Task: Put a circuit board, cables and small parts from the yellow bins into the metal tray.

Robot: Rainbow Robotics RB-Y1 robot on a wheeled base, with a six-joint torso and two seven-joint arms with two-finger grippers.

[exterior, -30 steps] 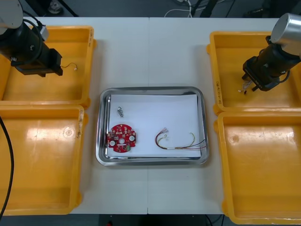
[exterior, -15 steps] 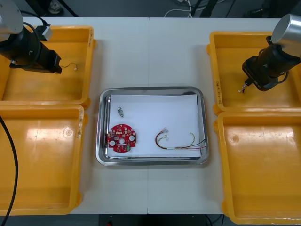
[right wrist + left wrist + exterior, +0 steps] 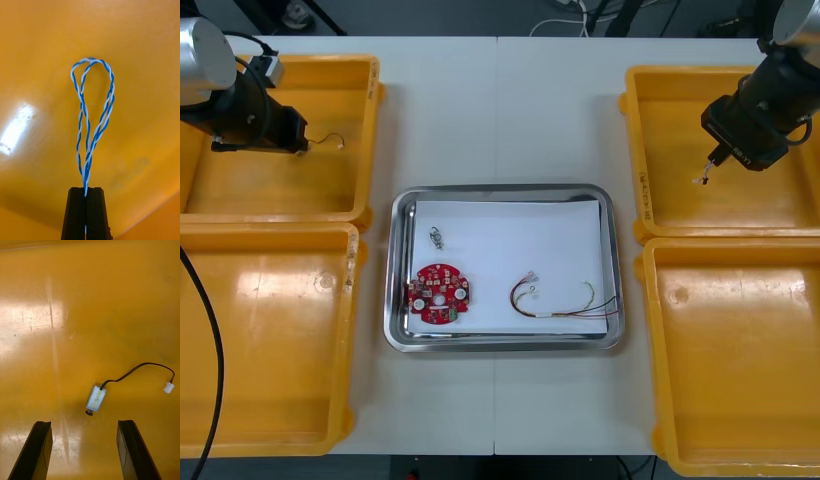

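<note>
Right gripper [image 3: 709, 166]: pinching the twisted blue and white cable [image 3: 92, 120] and now rising clear of the far right yellow bin [image 3: 638, 180].
Left gripper [image 3: 83, 423]: spread wide, edging nearer the black cable [image 3: 96, 397] lying in the far left yellow bin [image 3: 372, 130].
Metal tray [image 3: 402, 340]: waiting for both cables.

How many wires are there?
3. A red and yellow cable lies in the metal tray; a twisted blue and white cable hangs from the shut right gripper; a black cable lies in the far left bin, by the open left gripper. Others may be hidden.
</note>
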